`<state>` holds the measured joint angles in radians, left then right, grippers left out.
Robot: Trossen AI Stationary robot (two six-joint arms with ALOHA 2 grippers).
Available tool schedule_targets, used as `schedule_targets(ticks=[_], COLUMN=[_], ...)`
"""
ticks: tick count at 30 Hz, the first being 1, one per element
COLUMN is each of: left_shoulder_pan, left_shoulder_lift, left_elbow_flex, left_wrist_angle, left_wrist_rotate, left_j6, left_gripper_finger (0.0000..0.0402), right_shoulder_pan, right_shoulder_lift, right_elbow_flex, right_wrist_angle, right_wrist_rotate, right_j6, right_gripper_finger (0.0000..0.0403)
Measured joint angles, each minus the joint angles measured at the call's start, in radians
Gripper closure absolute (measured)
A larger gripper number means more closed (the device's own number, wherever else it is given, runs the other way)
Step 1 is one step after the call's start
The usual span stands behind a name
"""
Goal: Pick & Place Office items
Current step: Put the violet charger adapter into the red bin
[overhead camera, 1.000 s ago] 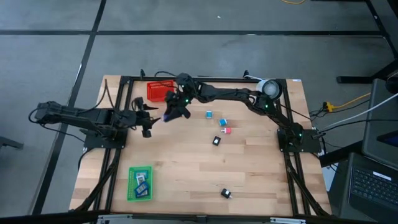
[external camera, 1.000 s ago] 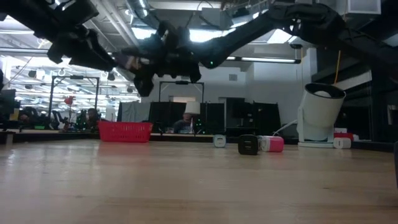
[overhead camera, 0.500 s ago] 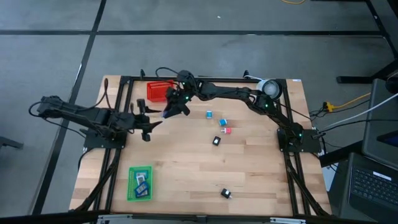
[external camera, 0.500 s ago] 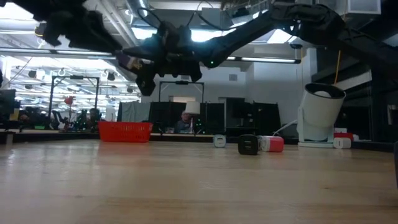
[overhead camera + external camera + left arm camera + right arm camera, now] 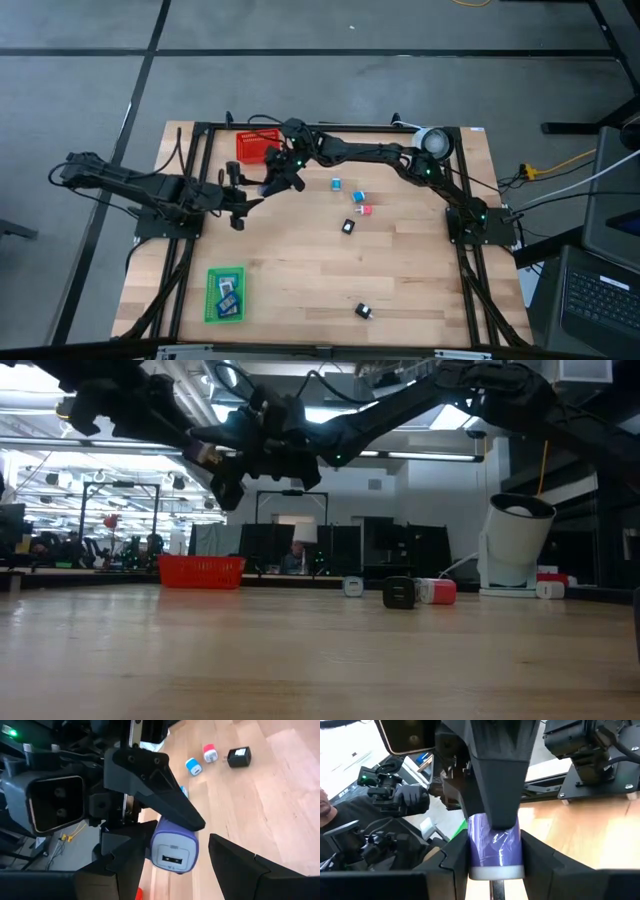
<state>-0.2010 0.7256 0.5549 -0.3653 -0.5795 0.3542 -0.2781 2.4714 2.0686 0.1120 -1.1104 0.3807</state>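
Office items lie scattered on the wooden table point(image 5: 300, 260), and one of them, a purple charger block point(image 5: 174, 851), is up in the air, pinched between the closed fingers of the right gripper point(image 5: 272, 183). The right wrist view shows this purple block point(image 5: 495, 845) clamped from both sides by that arm's own dark fingers point(image 5: 454, 857). From above, the right arm reaches across from the table's right side to a spot just beside the red mesh basket point(image 5: 255, 146), which stands at the table's far edge.

The left gripper point(image 5: 240, 203) hovers close to the right one, with its fingers spread apart and the purple block between them. In the left wrist view its two fingers point(image 5: 240, 865) stand either side of the purple block without touching it, while the right gripper's jaw grips the block from above.

On the table, well apart from both grippers, a blue piece point(image 5: 337, 184), a second blue piece point(image 5: 356, 196), a pink piece point(image 5: 364, 210) and a black piece point(image 5: 348, 227) form a loose group right of centre. Another black piece point(image 5: 362, 312) lies alone near the front edge. The flat green tray point(image 5: 225, 294) sits at the front left and holds some small blue and pale items, too small to tell apart. A white roll-like object point(image 5: 434, 141) stands at the far right corner.

In the low view the red basket point(image 5: 201, 571) sits in the distance, with the black piece point(image 5: 398, 593) and pink piece point(image 5: 438, 592) side by side.
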Motion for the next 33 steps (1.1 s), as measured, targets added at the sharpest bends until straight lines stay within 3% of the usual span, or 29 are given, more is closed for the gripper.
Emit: schedule_targets(ticks=[8,21,33], left_shoulder_pan=[0.013,0.014,0.013], left_shoulder_lift=[0.032,0.031,0.024], left_elbow_flex=[0.000,0.000,0.000], left_wrist_angle=[0.003,0.003,-0.011], left_wrist_rotate=[0.012,0.046,0.042], left_j6=[-0.009,-0.026,-0.026], left_gripper_finger=[0.0194,0.0267,0.0272], right_shoulder_pan=[0.007,0.011,0.018], right_shoulder_lift=[0.000,0.001,0.002], right_elbow_flex=[0.000,0.000,-0.001], right_wrist_angle=[0.000,0.000,0.003], right_wrist_rotate=[0.000,-0.005,0.023], right_j6=[0.000,0.001,-0.014], right_gripper_finger=[0.0268,0.0268,0.0268])
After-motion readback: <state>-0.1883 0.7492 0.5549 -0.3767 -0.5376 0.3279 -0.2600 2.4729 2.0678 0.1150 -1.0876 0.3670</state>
